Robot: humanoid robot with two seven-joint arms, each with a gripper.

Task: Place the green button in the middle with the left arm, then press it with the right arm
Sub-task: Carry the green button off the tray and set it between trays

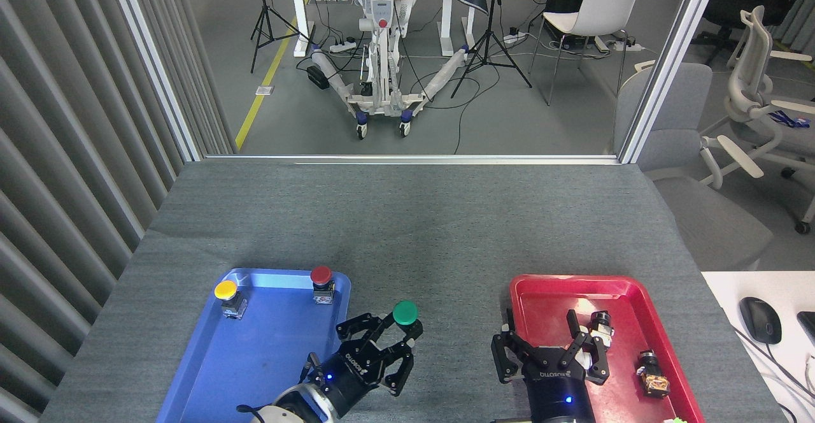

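A: Green button (405, 313)?
B: Pinched in left gripper (396, 337), fingers pressed on its base, green cap up. Off the blue tray (255, 353), just past its right rim, over bare grey cloth (407, 232). Touching the cloth or raised above it: cannot tell.

A: Left arm?
B: In from the bottom edge, angled up and right from below the blue tray's lower right corner. Blue wrist light on. ROBOTIQ lettering visible on the body.

A: Right gripper (547, 346)?
B: Fingers spread, nothing between them. Well right of the blue tray, over the near left part of the red tray (576, 283). Blue wrist light on too.

A: Left in the blue tray?
B: Yellow button (226, 291) at far left corner, red button (321, 276) at far right corner. Both upright, well apart. Rest of tray floor bare.

A: Red tray contents?
B: Small black-and-silver part (600, 322) just beside the right gripper's fingers, touching or not: cannot tell. Another small dark part with a brownish end (652, 372) further right, near the right rim. Bit of green (676, 420) at bottom edge, too cut off to name.

A: Beyond?
B: White desk corner with black mouse (760, 320), far right of the blue tray. Past the cloth's far edge: grey floor, white wheeled stand (381, 41), tripods, white chair (595, 12), office chairs at right.
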